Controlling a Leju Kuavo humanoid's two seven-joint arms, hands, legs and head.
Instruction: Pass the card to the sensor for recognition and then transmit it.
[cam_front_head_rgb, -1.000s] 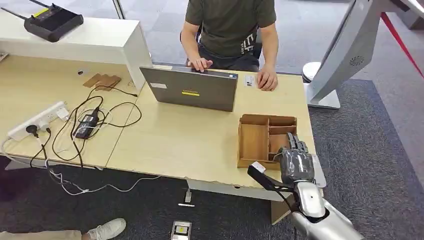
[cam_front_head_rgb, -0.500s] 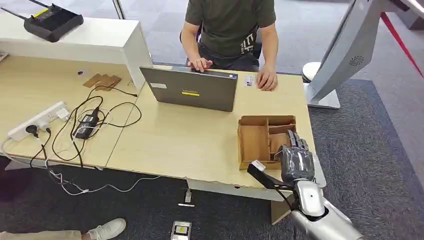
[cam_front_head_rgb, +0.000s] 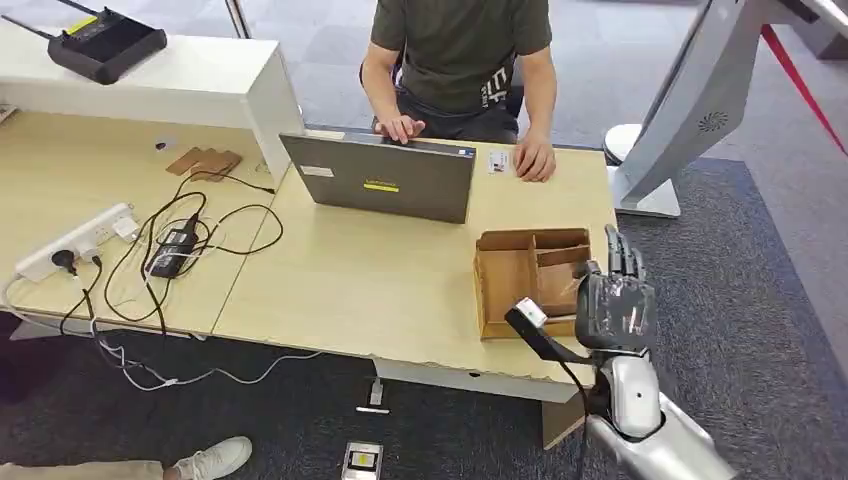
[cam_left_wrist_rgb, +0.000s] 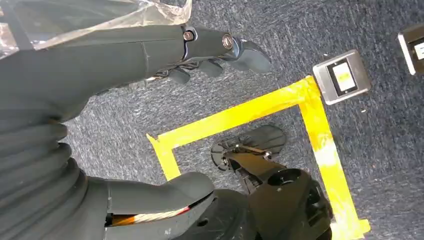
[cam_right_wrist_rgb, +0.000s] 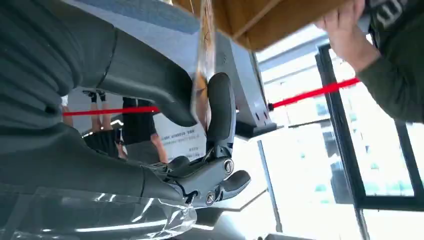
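An office: a person (cam_front_head_rgb: 460, 60) types at a laptop (cam_front_head_rgb: 385, 180) on a desk (cam_front_head_rgb: 350, 270), grey carpet (cam_front_head_rgb: 740, 300) underfoot.

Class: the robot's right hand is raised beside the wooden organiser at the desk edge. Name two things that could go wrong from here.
1. The card appears pinched edge-on between just the thumb and one finger of the right hand; such a thin hold might let it slip or twist.
2. That hand hangs close to the wooden organiser, near the table corner; a swing could knock it.
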